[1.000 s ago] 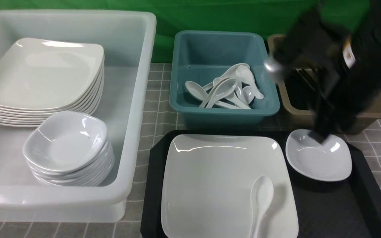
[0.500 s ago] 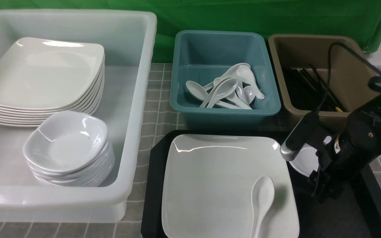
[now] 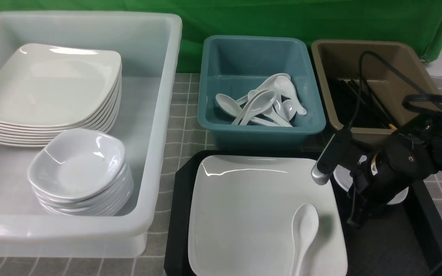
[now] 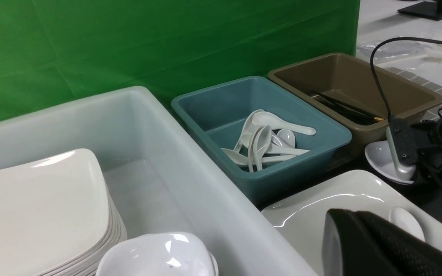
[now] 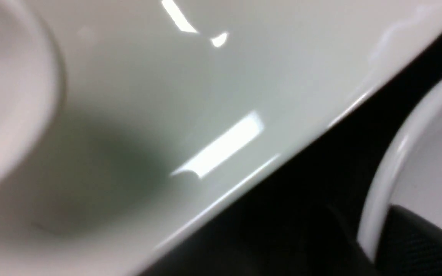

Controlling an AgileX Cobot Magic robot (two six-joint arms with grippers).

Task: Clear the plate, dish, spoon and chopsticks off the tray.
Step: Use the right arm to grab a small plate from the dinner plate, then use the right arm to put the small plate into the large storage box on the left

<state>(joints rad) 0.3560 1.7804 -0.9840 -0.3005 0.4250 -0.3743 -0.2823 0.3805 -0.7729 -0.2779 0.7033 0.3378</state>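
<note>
Front view: only the chopsticks (image 3: 363,103) look cleared, lying in the brown bin (image 3: 405,61) at upper right. The plate (image 3: 251,207) sits on the tray (image 3: 178,214) at lower centre with the spoon (image 3: 303,234) on its lower-right part, and the dish (image 3: 342,179) beside it is half hidden by the right arm (image 3: 416,157), its right tool (image 3: 355,218) slanting down-left. Left wrist view: the left tool (image 4: 378,245), at lower right, is closed. Right wrist view: one pad (image 5: 416,241) meets the dish's rim, but I cannot tell whether that tool grips it.

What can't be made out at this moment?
- Dish: front view, mostly hidden behind the right arm.
- Right gripper: open or shut unclear; dark against the tray in front view, wrist view blurred.
- Spoon: handle end cut off by front view's bottom edge.
</note>
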